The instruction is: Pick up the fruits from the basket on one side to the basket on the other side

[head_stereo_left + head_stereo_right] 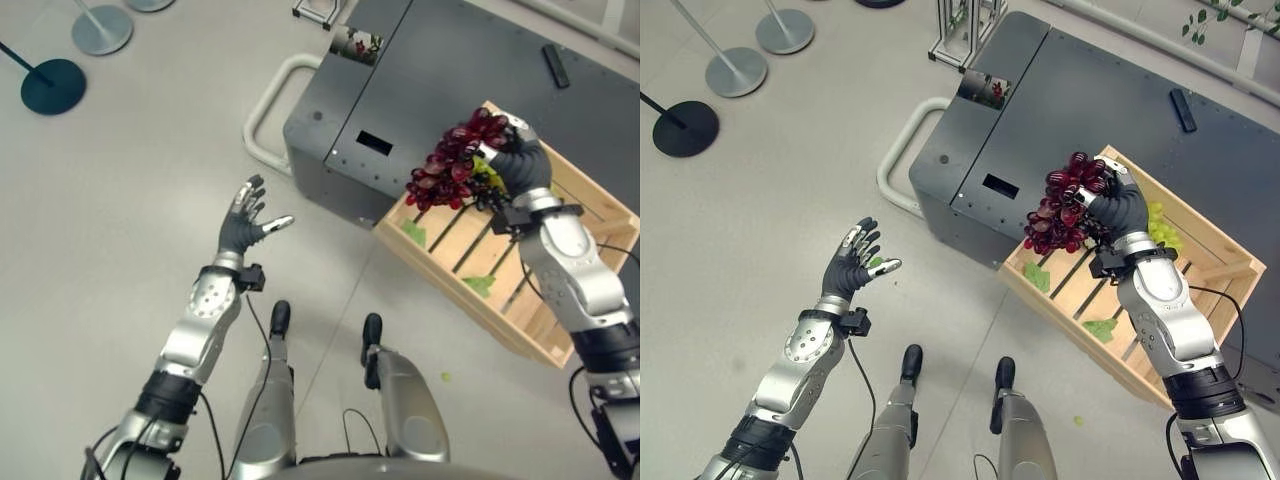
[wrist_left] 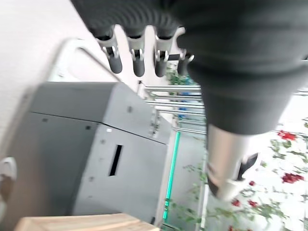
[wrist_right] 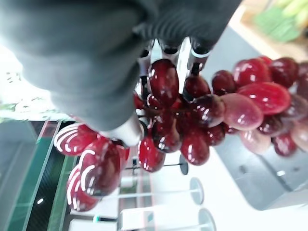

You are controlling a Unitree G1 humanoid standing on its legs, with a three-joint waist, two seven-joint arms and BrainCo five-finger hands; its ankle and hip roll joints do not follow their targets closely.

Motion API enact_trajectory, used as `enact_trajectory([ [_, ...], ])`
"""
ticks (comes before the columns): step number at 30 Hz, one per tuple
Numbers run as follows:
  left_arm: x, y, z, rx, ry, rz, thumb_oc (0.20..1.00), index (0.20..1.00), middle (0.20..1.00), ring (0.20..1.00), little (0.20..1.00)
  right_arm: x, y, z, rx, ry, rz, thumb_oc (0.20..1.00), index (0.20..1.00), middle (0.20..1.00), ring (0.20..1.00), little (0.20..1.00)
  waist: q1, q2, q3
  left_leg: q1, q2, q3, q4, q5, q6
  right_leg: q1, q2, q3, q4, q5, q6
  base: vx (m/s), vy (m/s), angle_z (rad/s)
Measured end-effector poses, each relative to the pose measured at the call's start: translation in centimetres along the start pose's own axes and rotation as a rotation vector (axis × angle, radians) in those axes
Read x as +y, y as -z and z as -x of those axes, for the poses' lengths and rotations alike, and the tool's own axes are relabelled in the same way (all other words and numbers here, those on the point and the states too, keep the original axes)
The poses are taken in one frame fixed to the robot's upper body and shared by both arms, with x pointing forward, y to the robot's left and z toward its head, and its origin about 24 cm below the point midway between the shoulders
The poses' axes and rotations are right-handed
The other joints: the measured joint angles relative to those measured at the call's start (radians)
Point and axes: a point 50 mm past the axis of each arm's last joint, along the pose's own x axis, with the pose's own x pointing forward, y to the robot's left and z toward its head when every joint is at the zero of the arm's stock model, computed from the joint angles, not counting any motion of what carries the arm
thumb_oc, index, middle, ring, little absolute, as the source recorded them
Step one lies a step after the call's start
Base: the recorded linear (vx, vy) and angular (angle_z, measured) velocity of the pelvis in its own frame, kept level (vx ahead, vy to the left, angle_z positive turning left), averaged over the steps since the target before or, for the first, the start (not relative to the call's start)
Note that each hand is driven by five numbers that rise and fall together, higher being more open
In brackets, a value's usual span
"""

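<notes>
My right hand (image 1: 1125, 212) is shut on a bunch of dark red grapes (image 1: 1060, 214), holding it in the air above the near-left part of a wooden crate (image 1: 1220, 272). In the right wrist view the red grapes (image 3: 192, 120) hang between my fingers and thumb. Green grapes (image 1: 1160, 230) and green leaves (image 1: 1037, 277) lie inside the crate. My left hand (image 1: 243, 222) hovers open over the bare floor to the left, palm empty, fingers spread.
A dark grey cabinet (image 1: 440, 90) with a white tubular handle (image 1: 262, 105) stands behind the crate. Round stand bases (image 1: 52, 85) sit on the floor at the far left. A small black object (image 1: 1181, 109) lies on the cabinet top.
</notes>
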Motion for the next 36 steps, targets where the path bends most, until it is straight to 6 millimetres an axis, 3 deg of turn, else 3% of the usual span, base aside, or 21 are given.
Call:
enact_trajectory([
  [9,-0.4,-0.8,-1.0,-0.031,0.023,-0.052,1.000,1.000,1.000,1.000,1.000,3.7,-0.5,-1.7,-0.010,-0.160,-0.025,0.200,0.200,0.200,0.200,0.200,0.020,-0.048,-0.071,0.027,-0.006,0.008,0.025,-0.029,0.006,0.044,-0.003,0.007,-0.024,0.004,0.007,0.02,0.006,-0.03],
  [20,-1.7,-0.2,-1.2,-0.001,0.078,-0.062,1.000,1.000,1.000,1.000,1.000,8.5,2.0,-1.4,0.102,-0.332,-0.078,0.200,0.200,0.200,0.200,0.200,0.021,-0.047,-0.187,0.059,-0.012,0.006,0.024,-0.040,0.012,0.111,-0.003,0.002,-0.088,0.016,0.017,0.02,0.003,0.02],
  [27,-3.2,-0.9,-2.3,-0.022,0.130,-0.071,1.000,1.000,1.000,1.000,1.000,11.0,4.7,-1.1,0.198,-0.349,-0.121,0.200,0.200,0.200,0.200,0.200,0.027,-0.043,-0.212,0.075,-0.014,-0.003,0.024,-0.044,0.013,0.141,-0.003,-0.010,-0.104,0.021,0.019,0.02,0.007,0.04],
  [36,-5.0,1.5,-2.1,0.076,0.142,-0.024,1.000,1.000,1.000,1.000,1.000,14.9,7.1,-0.2,0.293,-0.401,-0.164,0.200,0.200,0.200,0.200,0.200,0.047,-0.032,-0.257,0.075,-0.027,-0.006,0.029,-0.048,0.019,0.153,-0.014,-0.012,-0.116,0.025,0.025,0.01,0.003,0.02],
])
